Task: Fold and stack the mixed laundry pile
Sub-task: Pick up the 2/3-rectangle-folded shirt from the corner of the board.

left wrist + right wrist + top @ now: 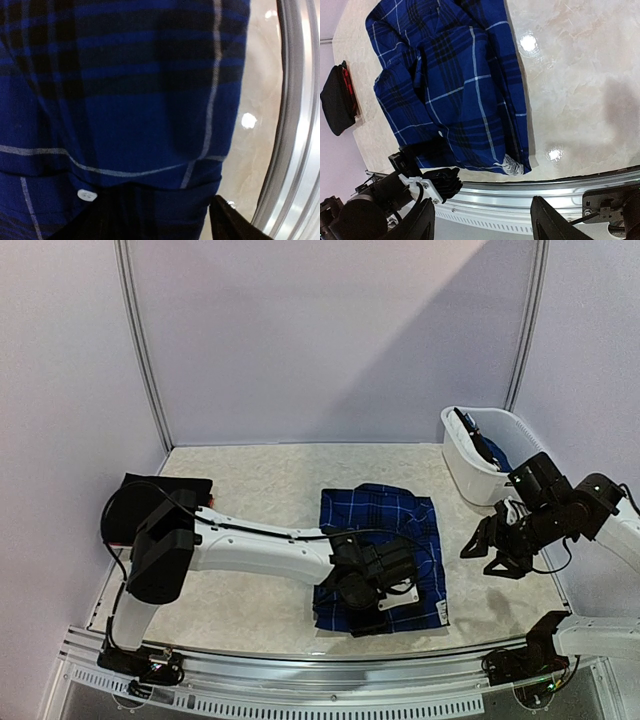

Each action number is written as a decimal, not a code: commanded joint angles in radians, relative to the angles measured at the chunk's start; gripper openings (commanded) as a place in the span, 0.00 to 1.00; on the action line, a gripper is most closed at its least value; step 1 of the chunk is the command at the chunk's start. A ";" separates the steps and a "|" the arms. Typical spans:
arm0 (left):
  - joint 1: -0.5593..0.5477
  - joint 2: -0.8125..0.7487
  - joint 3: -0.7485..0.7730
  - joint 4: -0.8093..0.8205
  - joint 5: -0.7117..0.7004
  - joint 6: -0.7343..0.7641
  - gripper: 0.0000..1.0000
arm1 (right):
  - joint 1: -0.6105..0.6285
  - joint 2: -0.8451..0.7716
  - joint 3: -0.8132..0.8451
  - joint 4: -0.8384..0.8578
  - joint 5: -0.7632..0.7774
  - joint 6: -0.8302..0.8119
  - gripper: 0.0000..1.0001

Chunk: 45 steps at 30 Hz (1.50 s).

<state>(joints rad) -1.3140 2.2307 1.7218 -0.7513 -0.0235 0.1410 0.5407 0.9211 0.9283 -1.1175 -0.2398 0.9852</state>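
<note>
Blue plaid shirt (385,530) lies part-folded mid-counter (260,475) in the top view, the black garment (160,502) far left, the left hand (372,605) low on the shirt's near hem, the right hand (497,545) aloft beside the white basket (465,465), fingers apart and empty. The left wrist view gives cloth and both fingertips (227,225), but that hand's grip I cannot tell; a shallow pinch could slip and drag the layers askew. The right wrist view alone shows the shirt's rumpled folds

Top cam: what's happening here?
Laundry folding. The left gripper is down on the near edge of the blue plaid shirt, spread mid-table; whether it grips cloth is unclear. The right gripper hangs open beside the shirt, empty. A black garment lies folded far left; the white basket sits far right.
</note>
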 commanded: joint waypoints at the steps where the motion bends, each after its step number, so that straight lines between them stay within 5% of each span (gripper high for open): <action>1: -0.039 -0.114 -0.056 -0.013 -0.079 0.014 0.74 | -0.012 0.014 0.056 -0.005 0.034 -0.027 0.66; 9: -0.089 -0.086 -0.040 0.027 -0.151 -0.004 0.78 | -0.017 0.050 0.053 0.045 0.012 -0.033 0.66; 26: -0.112 0.019 -0.080 0.162 -0.311 0.068 0.69 | -0.024 0.136 0.168 -0.016 0.030 -0.074 0.66; 29: -0.113 0.034 -0.081 0.177 -0.348 0.078 0.57 | -0.028 0.150 0.181 -0.025 0.029 -0.086 0.66; 36: -0.118 0.019 -0.093 0.188 -0.400 0.087 0.02 | -0.055 0.205 0.211 0.012 0.008 -0.131 0.65; 39: -0.126 -0.018 -0.092 0.153 -0.381 0.071 0.00 | -0.072 0.275 0.239 0.099 -0.051 -0.200 0.57; 45: -0.139 -0.116 -0.045 -0.022 -0.258 0.016 0.00 | -0.073 0.479 0.283 0.303 -0.288 -0.322 0.22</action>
<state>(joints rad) -1.4296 2.2120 1.6432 -0.6270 -0.3702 0.2008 0.4690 1.2903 1.1812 -0.9787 -0.3515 0.7704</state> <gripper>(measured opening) 0.024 0.281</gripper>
